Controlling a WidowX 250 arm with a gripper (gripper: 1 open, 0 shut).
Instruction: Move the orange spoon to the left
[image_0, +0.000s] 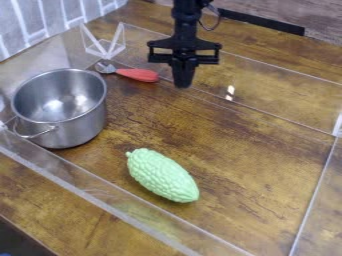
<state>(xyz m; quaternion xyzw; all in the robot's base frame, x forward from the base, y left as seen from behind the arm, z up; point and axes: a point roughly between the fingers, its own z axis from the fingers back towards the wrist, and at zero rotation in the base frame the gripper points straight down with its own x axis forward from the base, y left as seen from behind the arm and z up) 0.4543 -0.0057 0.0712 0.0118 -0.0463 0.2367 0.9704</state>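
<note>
Beside clenched black metal gripper (183, 82): red-orange oval spoon (136, 75), apparently ungripped; keep jaws shut and move away to the right.

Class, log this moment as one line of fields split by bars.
gripper: shut, nothing visible in it | orange spoon: on table, beyond steel pot | green gourd: nearer the camera

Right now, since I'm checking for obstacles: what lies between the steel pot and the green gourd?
Just wooden tabletop between the pot and the gourd, as the camera view shows.
</note>
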